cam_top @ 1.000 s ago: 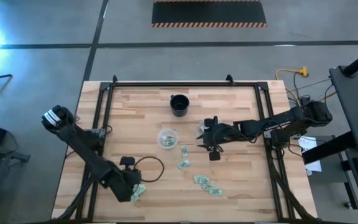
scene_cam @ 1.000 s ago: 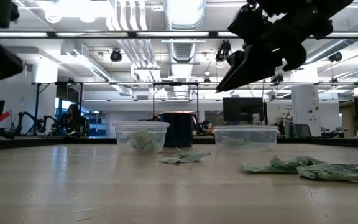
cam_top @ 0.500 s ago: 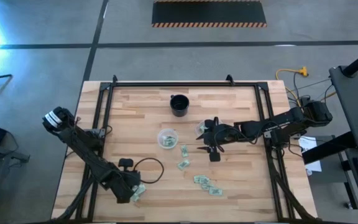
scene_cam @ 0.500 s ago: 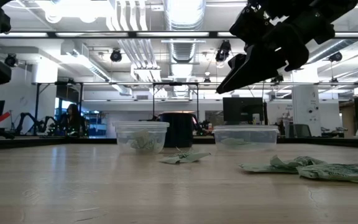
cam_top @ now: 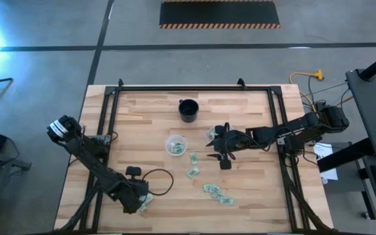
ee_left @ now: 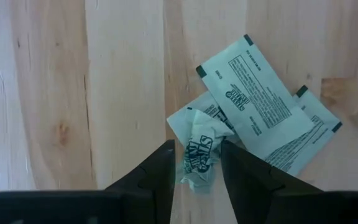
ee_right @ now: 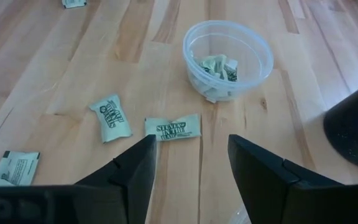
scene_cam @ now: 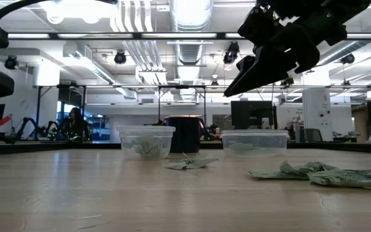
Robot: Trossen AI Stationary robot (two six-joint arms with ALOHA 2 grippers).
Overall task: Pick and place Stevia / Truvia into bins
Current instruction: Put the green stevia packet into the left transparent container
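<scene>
Sweetener packets (cam_top: 217,193), green and white, are lying scattered on the wooden table (cam_top: 142,124): a small cluster near the front right, two singles (cam_top: 192,158) nearer the middle, and a small pile (ee_left: 253,106) at the front left corner. One clear cup (cam_top: 175,145) is standing mid-table and holding a few packets; a second clear cup (cam_top: 212,136) is sitting just beside the right arm's gripper. A black cup (cam_top: 188,109) is standing behind them, toward the far edge.

The left gripper (ee_left: 195,163) is reaching down over the front-left pile, its fingers (ee_left: 159,171) standing apart, one on either side of a crumpled packet (ee_left: 199,152); whether they are pressing it cannot be told. The right gripper (ee_right: 191,163) is hovering above the table near the middle, its fingers (ee_right: 138,168) standing well apart and holding nothing.
</scene>
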